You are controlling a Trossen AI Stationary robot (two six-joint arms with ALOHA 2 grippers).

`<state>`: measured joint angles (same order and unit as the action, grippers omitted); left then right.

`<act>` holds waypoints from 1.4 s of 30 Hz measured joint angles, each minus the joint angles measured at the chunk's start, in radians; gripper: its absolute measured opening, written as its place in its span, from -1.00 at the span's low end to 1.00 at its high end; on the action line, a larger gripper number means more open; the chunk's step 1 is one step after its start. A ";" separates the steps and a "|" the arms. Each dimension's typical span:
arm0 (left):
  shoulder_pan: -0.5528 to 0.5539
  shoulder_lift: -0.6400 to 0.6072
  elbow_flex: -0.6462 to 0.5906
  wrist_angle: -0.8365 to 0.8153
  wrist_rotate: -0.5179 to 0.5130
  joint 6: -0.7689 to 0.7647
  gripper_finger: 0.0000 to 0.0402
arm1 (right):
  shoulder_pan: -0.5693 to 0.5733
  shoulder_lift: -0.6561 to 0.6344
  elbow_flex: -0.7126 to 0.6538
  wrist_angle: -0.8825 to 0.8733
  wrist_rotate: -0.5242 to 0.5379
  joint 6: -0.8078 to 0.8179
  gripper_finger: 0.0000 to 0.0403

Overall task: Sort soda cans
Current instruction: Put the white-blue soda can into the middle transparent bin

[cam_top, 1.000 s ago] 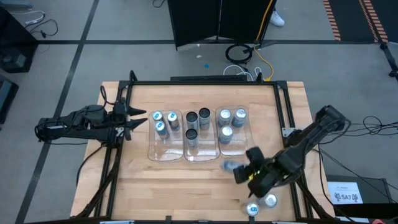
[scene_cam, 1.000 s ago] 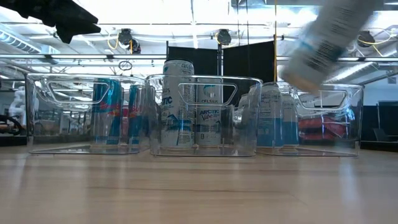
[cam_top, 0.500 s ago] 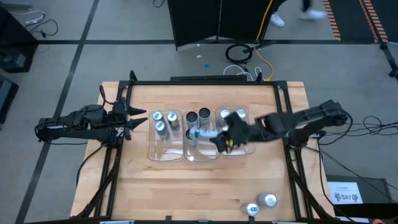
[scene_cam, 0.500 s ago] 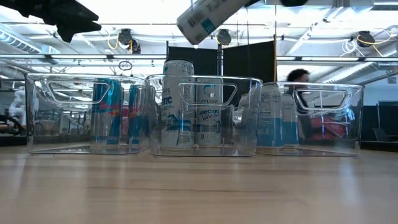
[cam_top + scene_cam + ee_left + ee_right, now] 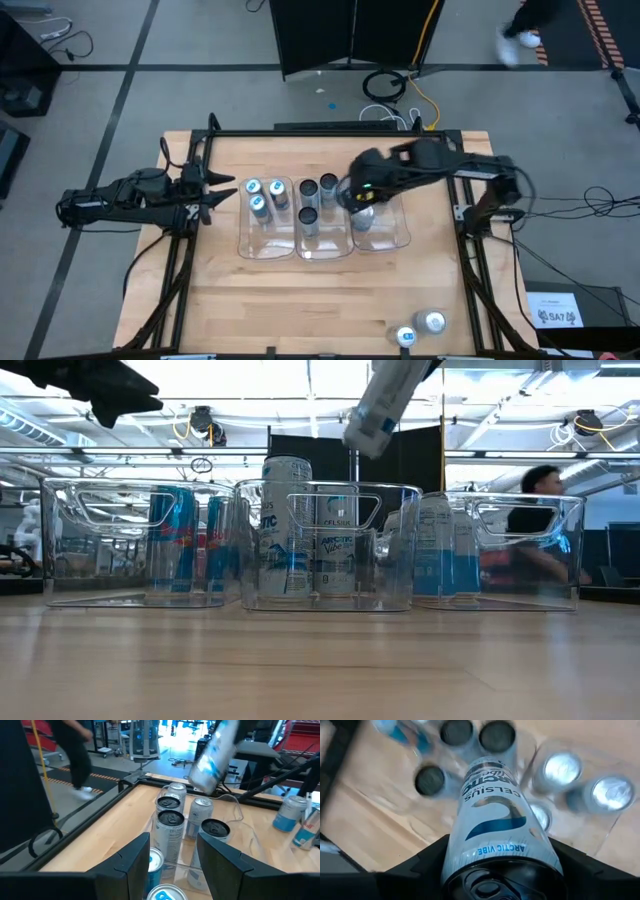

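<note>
Clamped on a white and blue can (image 5: 492,827), my right gripper's fingers (image 5: 427,860) press its two sides, and in the right wrist view the can's dark top sits close to the camera. Going from the biggest thing down: the wooden table (image 5: 330,300) carries three clear trays side by side. From above, the left tray (image 5: 262,245) has three blue-topped cans (image 5: 258,204), the middle tray (image 5: 322,247) has three dark-topped cans (image 5: 308,216), and the right tray (image 5: 395,235) has silver-topped cans (image 5: 364,214).

My right arm reaches in from the table's right edge, and the right gripper (image 5: 358,192) hangs over the boundary between the middle and right trays. In the low view I see the held can (image 5: 382,408) tilted and well above the tray rims, touching nothing below it. Past the trays in that view a person (image 5: 535,525) shows in the room.

My left gripper (image 5: 212,192) waits at the left edge of the table, just beside the left tray; in the left wrist view its fingers (image 5: 132,865) stand apart with nothing between them.

Two loose cans (image 5: 421,328), one blue-topped and one silver-topped, stand near the table's front right corner, well apart from the trays.
</note>
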<state>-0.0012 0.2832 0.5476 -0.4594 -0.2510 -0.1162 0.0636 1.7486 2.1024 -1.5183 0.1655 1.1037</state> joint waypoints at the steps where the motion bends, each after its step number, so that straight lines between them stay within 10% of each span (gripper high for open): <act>1: 0.000 0.000 0.000 0.000 -0.009 0.000 -0.14 | -0.005 0.034 0.027 -0.029 -0.021 -0.010 0.25; 42: 0.000 0.000 0.000 -0.058 -0.050 -0.002 -0.14 | -0.097 0.499 0.096 -0.003 -0.196 -0.076 0.34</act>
<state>-0.0013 0.2832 0.5476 -0.5173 -0.3008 -0.1184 -0.0337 2.2473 2.1986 -1.5213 -0.0307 1.0279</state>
